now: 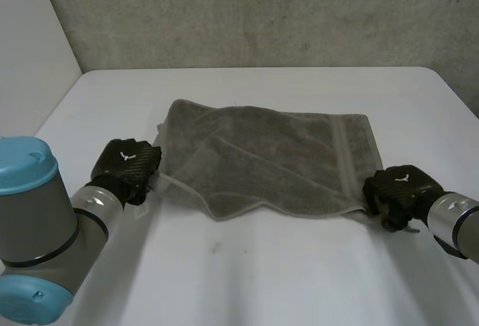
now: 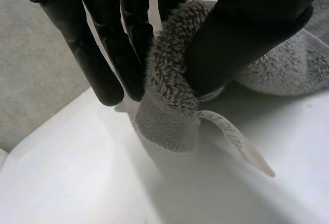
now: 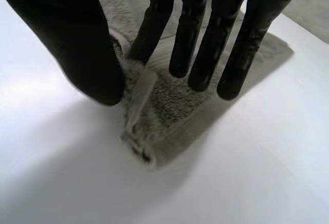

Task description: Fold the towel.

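Observation:
A grey-brown towel [image 1: 269, 161] lies folded over on the white table [image 1: 299, 281], its near edge uneven. My left hand [image 1: 127, 165] is at the towel's near left corner. In the left wrist view a bunched fold of the towel [image 2: 169, 80] is pinched between the thumb [image 2: 241, 34] and the fingers [image 2: 128, 44], and a white label [image 2: 236, 142] hangs from it. My right hand [image 1: 397, 188] is at the near right corner. There the towel corner [image 3: 164, 100] lies on the table between the thumb [image 3: 77, 39] and the straight, spread fingers [image 3: 205, 44].
A grey wall [image 1: 262, 12] stands behind the table's far edge. Bare white table surface runs in front of the towel and beyond it on both sides.

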`<state>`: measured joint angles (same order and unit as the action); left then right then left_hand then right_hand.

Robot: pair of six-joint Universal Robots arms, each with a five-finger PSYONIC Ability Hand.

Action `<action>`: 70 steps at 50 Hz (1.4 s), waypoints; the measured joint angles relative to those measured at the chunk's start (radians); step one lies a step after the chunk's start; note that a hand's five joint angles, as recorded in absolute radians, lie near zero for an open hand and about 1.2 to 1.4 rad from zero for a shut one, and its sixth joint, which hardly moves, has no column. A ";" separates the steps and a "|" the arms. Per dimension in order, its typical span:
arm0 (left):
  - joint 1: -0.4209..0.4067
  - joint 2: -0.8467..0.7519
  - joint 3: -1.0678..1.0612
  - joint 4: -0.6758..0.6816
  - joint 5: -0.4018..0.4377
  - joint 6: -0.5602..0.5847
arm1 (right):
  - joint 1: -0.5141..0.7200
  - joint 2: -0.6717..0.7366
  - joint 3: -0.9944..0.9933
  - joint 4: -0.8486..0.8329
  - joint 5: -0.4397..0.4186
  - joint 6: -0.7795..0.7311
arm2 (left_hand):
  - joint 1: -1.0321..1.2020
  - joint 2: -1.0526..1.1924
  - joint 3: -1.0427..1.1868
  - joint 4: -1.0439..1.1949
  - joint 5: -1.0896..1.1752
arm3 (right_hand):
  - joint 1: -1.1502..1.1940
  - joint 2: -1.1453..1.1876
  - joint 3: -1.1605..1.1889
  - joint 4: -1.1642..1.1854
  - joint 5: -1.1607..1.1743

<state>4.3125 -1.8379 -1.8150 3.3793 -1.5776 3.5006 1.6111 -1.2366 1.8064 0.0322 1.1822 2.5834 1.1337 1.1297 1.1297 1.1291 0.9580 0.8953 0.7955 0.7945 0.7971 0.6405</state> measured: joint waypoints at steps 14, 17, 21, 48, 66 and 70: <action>0.011 0.015 -0.011 -0.002 -0.001 -0.010 | -0.075 -0.055 0.042 0.003 -0.012 0.173 | -0.007 -0.007 -0.008 -0.006 -0.007 | -0.148 -0.089 -0.114 -0.123 -0.136; 0.012 0.016 -0.013 -0.002 -0.001 -0.011 | -0.084 -0.075 0.067 -0.001 -0.020 0.171 | -0.010 -0.009 -0.009 -0.009 -0.010 | -0.164 -0.107 -0.130 -0.138 -0.149; 0.012 0.016 -0.014 -0.002 -0.001 -0.011 | -0.095 -0.089 0.093 -0.005 -0.035 0.168 | -0.018 -0.017 -0.017 -0.015 -0.016 | -0.274 -0.215 -0.225 -0.230 -0.240; 0.025 0.016 -0.014 -0.004 -0.001 -0.011 | -0.098 -0.043 0.145 -0.084 -0.067 0.278 | -0.018 -0.014 -0.014 -0.014 -0.018 | 0.207 0.169 0.160 0.157 0.107; 0.084 0.156 -0.034 -0.076 -0.003 -0.020 | -0.103 -0.060 0.097 -0.111 -0.066 0.261 | 0.004 0.020 0.020 0.021 0.010 | 0.469 0.386 0.391 0.394 0.349; 0.096 0.198 -0.073 -0.136 -0.001 -0.014 | -0.108 -0.167 0.083 -0.043 -0.068 0.169 | 0.004 0.017 0.016 0.017 0.010 | 0.469 0.386 0.391 0.394 0.351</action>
<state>4.4087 -1.6397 -1.8879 3.2433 -1.5781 3.4862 1.5034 -1.4035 1.8890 -0.0106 1.1140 2.7521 1.1377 1.1463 1.1458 1.1459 0.9682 1.3647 1.1818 1.1854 1.1913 0.9913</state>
